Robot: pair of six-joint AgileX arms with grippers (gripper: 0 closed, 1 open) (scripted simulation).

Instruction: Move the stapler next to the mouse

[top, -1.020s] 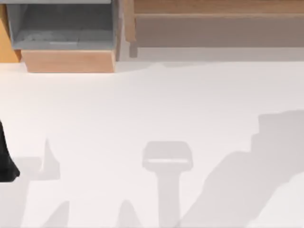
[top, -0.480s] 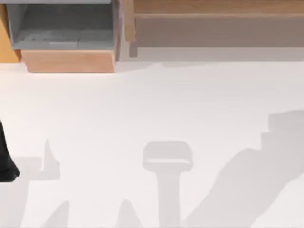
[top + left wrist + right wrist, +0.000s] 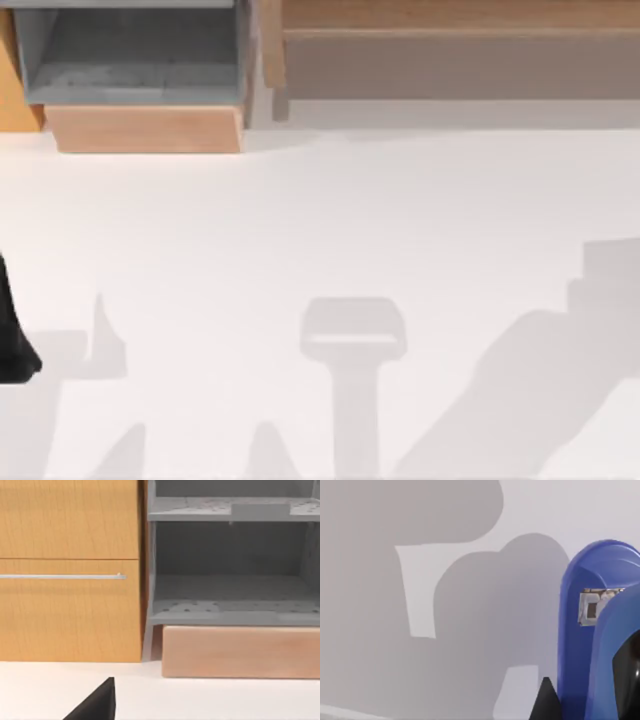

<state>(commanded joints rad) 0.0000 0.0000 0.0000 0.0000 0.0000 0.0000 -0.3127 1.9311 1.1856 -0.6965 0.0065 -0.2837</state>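
At the table's (image 3: 300, 220) far left edge our left gripper (image 3: 12, 340) is sitting parked, facing the shelf (image 3: 230, 580) and cabinet (image 3: 70, 580); whether its fingers are spread we cannot tell. Moving rightward, the right arm's shadow is sliding toward the right edge compared with a second ago, so we are judging that arm is travelling. In the right wrist view the stapler (image 3: 590, 630) is lying close under the camera, just beside a dark fingertip (image 3: 547, 702); a grip we cannot confirm.
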